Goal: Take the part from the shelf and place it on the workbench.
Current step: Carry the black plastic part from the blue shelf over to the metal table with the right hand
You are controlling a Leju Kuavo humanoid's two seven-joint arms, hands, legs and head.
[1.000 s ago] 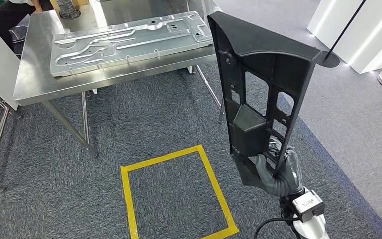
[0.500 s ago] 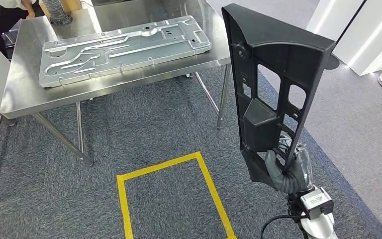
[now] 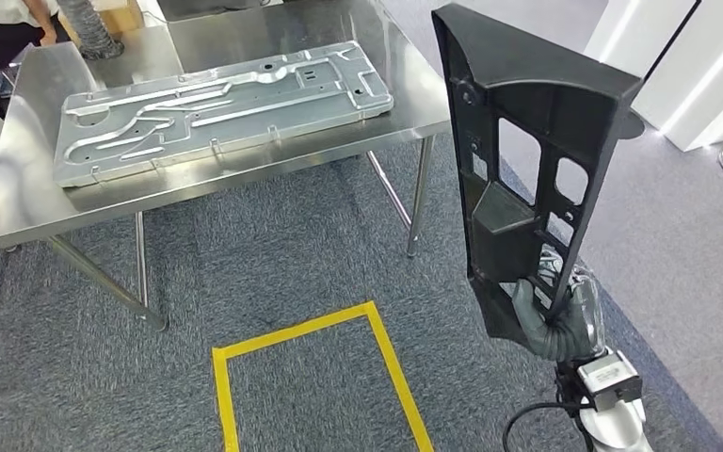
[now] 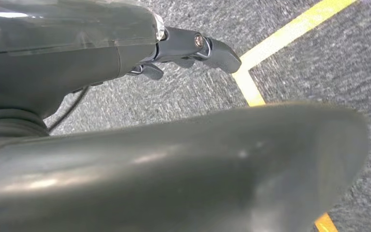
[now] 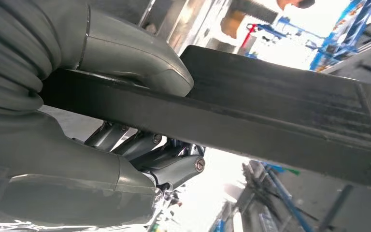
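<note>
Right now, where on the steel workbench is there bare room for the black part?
The workbench is partly covered by the metal panel. Bare steel borders it in a front-edge strip and a wider patch at the left end, and lies behind it too. The right hand holds the black part.

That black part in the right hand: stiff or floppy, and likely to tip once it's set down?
Probably stiff: the black part stands upright above the right hand, gripped only at its lower end, with no visible sag. Likely light for its size, given its ribs and cut-outs. Stood on end on the workbench it looks tall and narrow, so apt to tip; flat seems safer.
</note>
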